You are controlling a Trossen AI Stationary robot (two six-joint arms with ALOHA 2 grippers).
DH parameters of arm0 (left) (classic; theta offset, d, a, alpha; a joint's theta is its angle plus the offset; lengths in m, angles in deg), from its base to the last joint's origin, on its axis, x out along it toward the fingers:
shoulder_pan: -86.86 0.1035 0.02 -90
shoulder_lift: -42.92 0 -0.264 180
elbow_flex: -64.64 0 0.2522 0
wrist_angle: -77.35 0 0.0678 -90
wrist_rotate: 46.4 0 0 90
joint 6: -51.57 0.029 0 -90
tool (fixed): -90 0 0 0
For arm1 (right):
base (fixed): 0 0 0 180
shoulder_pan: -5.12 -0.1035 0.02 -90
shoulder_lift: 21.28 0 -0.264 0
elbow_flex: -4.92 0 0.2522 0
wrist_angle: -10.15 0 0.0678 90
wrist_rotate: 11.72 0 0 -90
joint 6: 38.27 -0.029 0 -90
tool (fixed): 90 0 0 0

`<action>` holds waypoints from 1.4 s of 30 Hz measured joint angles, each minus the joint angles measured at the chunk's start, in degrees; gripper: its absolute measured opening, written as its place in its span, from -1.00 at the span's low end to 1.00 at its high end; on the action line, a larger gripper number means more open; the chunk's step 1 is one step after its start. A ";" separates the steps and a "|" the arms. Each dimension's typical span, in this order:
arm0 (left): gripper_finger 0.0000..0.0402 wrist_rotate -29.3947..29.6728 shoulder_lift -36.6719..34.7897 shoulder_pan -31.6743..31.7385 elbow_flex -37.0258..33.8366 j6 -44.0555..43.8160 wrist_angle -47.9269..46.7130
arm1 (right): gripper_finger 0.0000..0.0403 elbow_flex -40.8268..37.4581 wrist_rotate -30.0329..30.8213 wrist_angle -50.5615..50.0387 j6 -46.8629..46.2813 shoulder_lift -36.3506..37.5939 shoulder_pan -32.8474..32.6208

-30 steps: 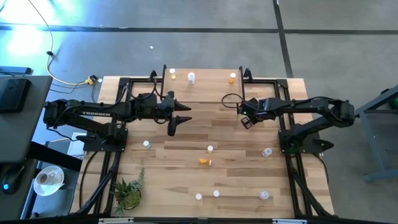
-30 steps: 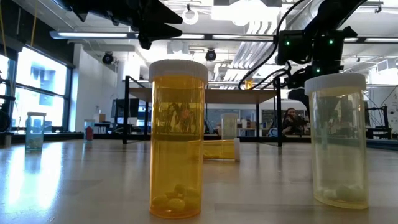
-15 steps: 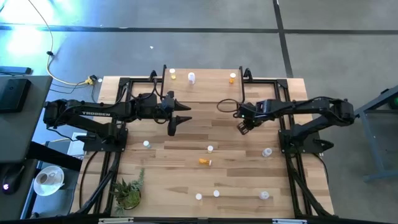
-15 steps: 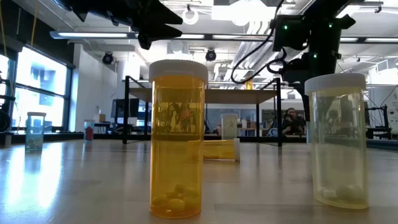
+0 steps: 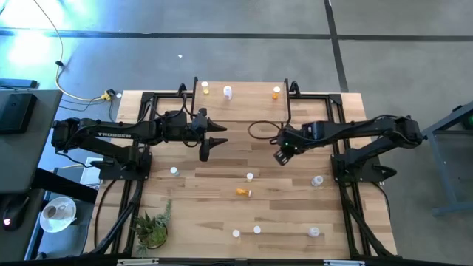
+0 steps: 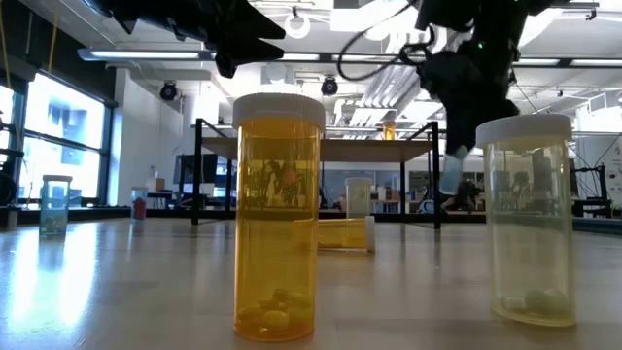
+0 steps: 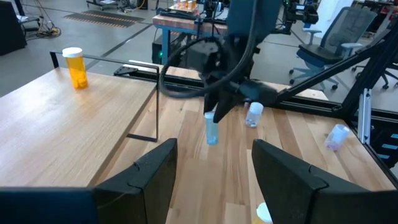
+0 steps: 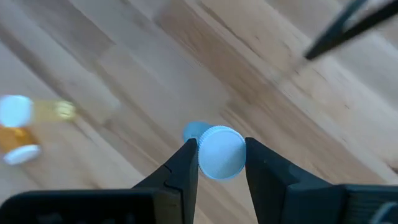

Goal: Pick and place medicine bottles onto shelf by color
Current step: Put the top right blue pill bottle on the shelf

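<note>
Bluish bottle (image 8: 221,152) hangs over mid-desk, right gripper (image 8: 221,163) jaws pinching its white cap. I judge it light, rigid, slick plastic; capped grip suits. Left gripper (image 7: 211,177) waits, jaws apart.

Even overhead daylight, window (image 6: 39,126) glare at one side (low view), motion-blurred tabletop (image 8: 112,68) under the right wrist.

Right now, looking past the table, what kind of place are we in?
Probably a robotics lab or workshop: bare concrete floor around the table, exposed ceiling ducts with strip lights, and office chairs by other workbenches in the background.
</note>
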 joint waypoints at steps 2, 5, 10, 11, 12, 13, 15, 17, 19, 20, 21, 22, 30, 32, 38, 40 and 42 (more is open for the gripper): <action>-0.02 0.01 0.00 0.01 0.00 0.00 0.00 | -0.52 1.54 0.07 0.73 1.94 0.00 0.02; -0.02 0.02 0.00 0.00 0.00 0.00 0.00 | -0.52 4.20 0.07 1.38 4.55 0.00 0.81; -0.02 0.00 0.00 0.02 0.00 0.00 0.00 | -0.52 9.58 0.27 1.36 10.04 0.00 2.76; -0.02 0.02 0.00 0.00 0.00 0.00 0.00 | -0.52 10.67 0.27 1.38 11.18 0.00 3.28; -0.02 0.01 0.00 0.00 0.00 0.00 0.00 | -0.52 11.78 0.27 1.39 12.40 0.00 3.93; -0.02 0.01 0.00 0.02 0.01 0.00 0.00 | -0.52 12.82 0.24 1.36 13.65 0.00 4.65; -0.02 0.02 0.00 0.00 0.00 0.00 0.00 | -0.52 14.98 0.20 1.33 16.16 -0.02 6.56; -0.02 0.01 0.00 0.02 0.00 -0.02 0.00 | -0.52 17.18 0.28 1.28 18.34 -0.02 8.55; -0.02 0.00 0.00 0.00 0.00 -0.02 0.00 | -0.52 19.46 0.29 0.83 20.50 -0.02 10.61; -0.02 0.01 0.00 0.00 0.00 -0.02 0.00 | -0.52 20.56 0.30 0.71 21.41 -0.02 11.60; -0.02 0.00 0.00 0.00 0.01 -0.02 0.00 | -0.52 21.64 0.27 0.59 22.41 -0.02 12.61; -0.02 0.00 0.00 0.00 0.01 -0.02 0.00 | -0.52 22.76 0.27 0.39 23.31 -0.02 13.65; -0.02 0.45 0.00 0.00 0.00 0.00 0.00 | -0.52 30.32 0.28 0.46 28.53 -0.02 21.09; -0.02 0.77 0.00 0.01 0.02 0.00 0.00 | -0.52 32.01 0.25 0.45 28.66 -0.04 22.95; -0.02 1.09 0.00 0.02 0.02 0.00 0.00 | -0.52 39.38 3.19 -0.12 31.13 -2.71 27.69; -0.02 1.09 0.00 0.01 0.02 0.00 -0.01 | -0.52 43.01 3.99 -1.29 32.02 -5.10 28.55; -0.02 1.09 0.00 0.02 0.01 0.00 -0.06 | -0.52 47.23 4.00 -3.86 33.46 -8.21 29.22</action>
